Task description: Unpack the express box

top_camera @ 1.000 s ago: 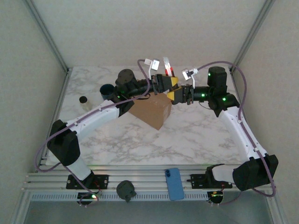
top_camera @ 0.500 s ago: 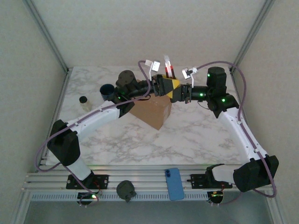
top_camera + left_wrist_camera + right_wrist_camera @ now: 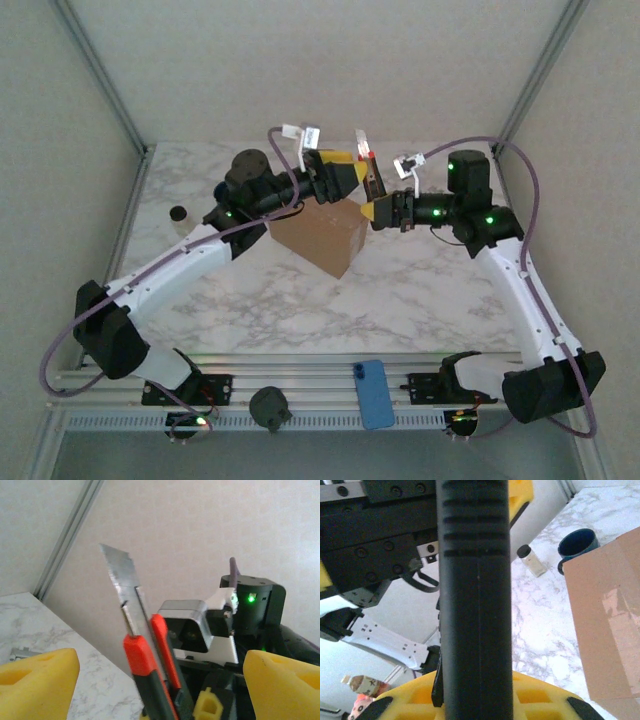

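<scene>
Utility knife (image 3: 145,670): blade up, handle clamped in right tool (image 3: 381,211), likely to slit tape (image 3: 615,607) on express box (image 3: 318,235). Left tool (image 3: 343,172): wide, pads clear of knife.

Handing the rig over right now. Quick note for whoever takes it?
Left gripper: open, pads wide on either side of the knife, not gripping it.
Right gripper: shut on the knife's handle, blade extended, above the far edge of the box.
Box: on the table, flaps closed, tape strip on it. The mug and small jar stand to its left.
Done: knife in hand.
Left: cut the tape, open the flaps, take out the contents.
</scene>
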`<state>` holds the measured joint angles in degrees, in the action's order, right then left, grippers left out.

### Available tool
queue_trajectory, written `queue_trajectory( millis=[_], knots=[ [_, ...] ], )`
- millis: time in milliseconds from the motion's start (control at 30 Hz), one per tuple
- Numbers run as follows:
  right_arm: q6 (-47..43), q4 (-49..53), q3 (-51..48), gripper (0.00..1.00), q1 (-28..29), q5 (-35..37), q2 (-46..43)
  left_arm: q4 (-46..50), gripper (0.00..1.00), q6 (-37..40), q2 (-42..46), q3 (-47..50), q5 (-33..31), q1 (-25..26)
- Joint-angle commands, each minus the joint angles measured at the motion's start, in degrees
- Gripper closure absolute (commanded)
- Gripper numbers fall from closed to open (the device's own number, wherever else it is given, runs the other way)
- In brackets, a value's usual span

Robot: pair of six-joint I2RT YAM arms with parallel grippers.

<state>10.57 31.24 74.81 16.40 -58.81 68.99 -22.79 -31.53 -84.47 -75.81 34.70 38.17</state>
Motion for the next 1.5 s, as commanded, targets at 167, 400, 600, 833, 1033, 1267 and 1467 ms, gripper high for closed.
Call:
queue_trajectory(
  millis=[167,400,600,833,1033,1267,1467],
  knots=[
    [-9.0,7.3,3.3,1.0,0.3,-7.3,-1.1,-1.5,0.16,1.1,-1.6,0.1,3.3,-0.9],
    [-9.9,8.0,3.7,1.0,0.7,-9.3,0.9,-9.6,0.23,-3.3,-3.2,0.4,7.7,-1.1],
    [-10.0,8.0,4.3,1.0,1.3,-10.0,2.3,-14.2,0.48,-6.9,-5.0,0.8,11.6,-1.1],
    [-10.2,8.3,4.8,1.0,1.4,-9.6,3.2,-12.3,0.8,-5.9,-4.1,1.7,11.8,-1.0],
    [-10.3,8.5,5.2,1.0,1.5,-8.8,4.0,-10.4,1.0,-4.6,-2.8,2.3,10.0,-1.1],
    [-7.8,5.9,5.8,0.62,1.4,-9.3,4.8,-11.2,1.0,-5.3,-2.7,3.0,9.6,-1.0],
    [-3.1,1.1,7.0,0.5,1.4,-10.1,5.9,-12.8,1.0,-6.2,-2.7,4.0,9.6,-1.1]
  ],
)
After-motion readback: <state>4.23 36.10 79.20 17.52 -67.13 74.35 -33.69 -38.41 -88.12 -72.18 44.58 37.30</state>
